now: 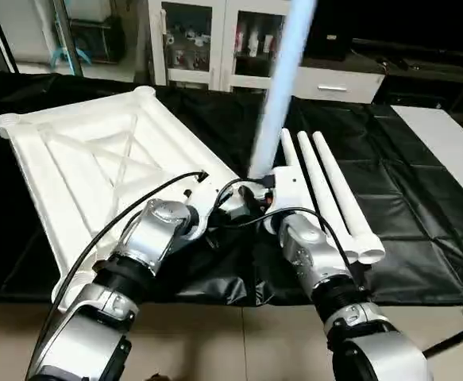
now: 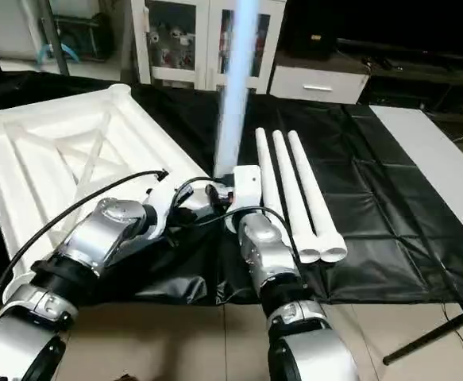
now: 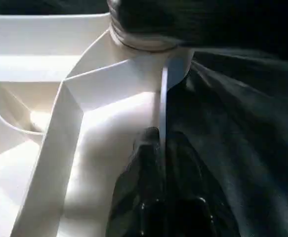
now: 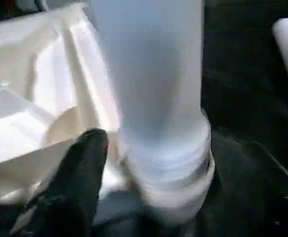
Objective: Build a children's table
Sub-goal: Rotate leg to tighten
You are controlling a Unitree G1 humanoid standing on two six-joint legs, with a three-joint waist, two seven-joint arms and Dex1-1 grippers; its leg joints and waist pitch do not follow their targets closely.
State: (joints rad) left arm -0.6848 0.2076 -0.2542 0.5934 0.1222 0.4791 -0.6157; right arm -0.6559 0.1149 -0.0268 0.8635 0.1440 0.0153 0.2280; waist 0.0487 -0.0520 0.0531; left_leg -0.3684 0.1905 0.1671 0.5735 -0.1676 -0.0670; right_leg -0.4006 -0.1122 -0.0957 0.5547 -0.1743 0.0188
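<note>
**Standing a leg in the tabletop's near corner socket**

Pinching the thin side rim of the tabletop (image 1: 80,159), the left pincer (image 3: 159,148) has its two black fingers pressed together on that white edge, just beside the round corner socket (image 3: 148,44). The right pincer (image 4: 134,168) sits at the foot of the upright leg (image 1: 283,71); one black finger (image 4: 79,163) shows beside the tube, and the fingers are opening, not gripping the tube.

That leg rises almost straight up from the corner socket, its long axis close to vertical and leaning slightly to the robot's right as it climbs out past the top of the head views. The tabletop lies upside down on the black-covered desk (image 1: 422,198), ribbed X-braced underside facing up, turned at a slant so one corner points toward the robot and the opposite side runs away to the left rear. One near corner overhangs the desk's front edge by the left forearm.

Three more legs (image 2: 302,198) lie flat side by side, touching one another, just right of the right wrist. Their long axes run from the desk's front edge back and slightly leftward, open ends toward the robot.

Bare black cover stretches to the right of the lying legs. Beyond it lies a white panel (image 1: 453,143), and cabinets (image 1: 215,40) stand behind the desk.
</note>
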